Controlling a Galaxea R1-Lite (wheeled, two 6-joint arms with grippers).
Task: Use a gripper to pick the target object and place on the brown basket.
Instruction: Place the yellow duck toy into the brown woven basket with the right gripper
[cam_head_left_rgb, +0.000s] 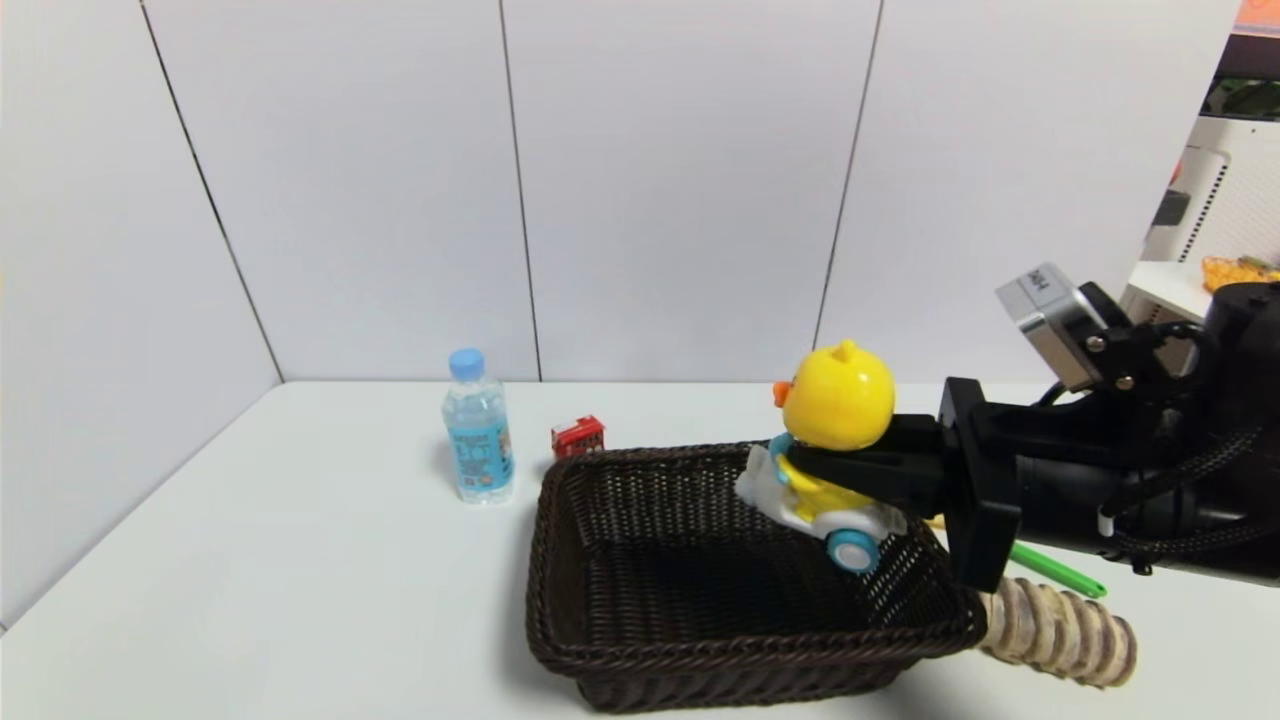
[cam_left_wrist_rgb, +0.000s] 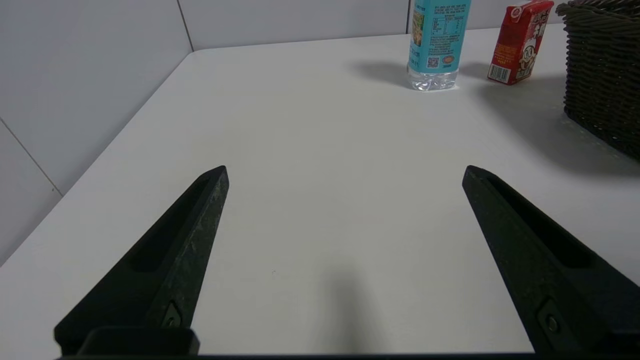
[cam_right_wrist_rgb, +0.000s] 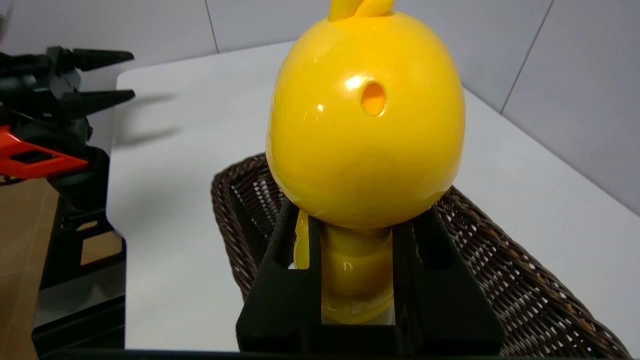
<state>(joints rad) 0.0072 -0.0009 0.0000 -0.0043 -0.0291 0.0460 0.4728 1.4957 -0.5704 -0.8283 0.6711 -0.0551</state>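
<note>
Two black pointed fingers of the right gripper (cam_head_left_rgb: 835, 468) clamp the small yellow plastic duck toy on its white, blue-wheeled cart (cam_head_left_rgb: 832, 445) by the narrow neck under its round head, right of centre in the head view, above the large dark brown woven wicker basket (cam_head_left_rgb: 620, 655). It looks light, stiff and glossy, likely slippery, so that neck seems the surest hold. The left gripper (cam_left_wrist_rgb: 345, 175) hangs spread and empty over the white table (cam_left_wrist_rgb: 320, 140).

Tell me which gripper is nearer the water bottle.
Left. The left gripper hangs open over bare table facing the water bottle; the right gripper holds the duck toy over the brown basket.
</note>
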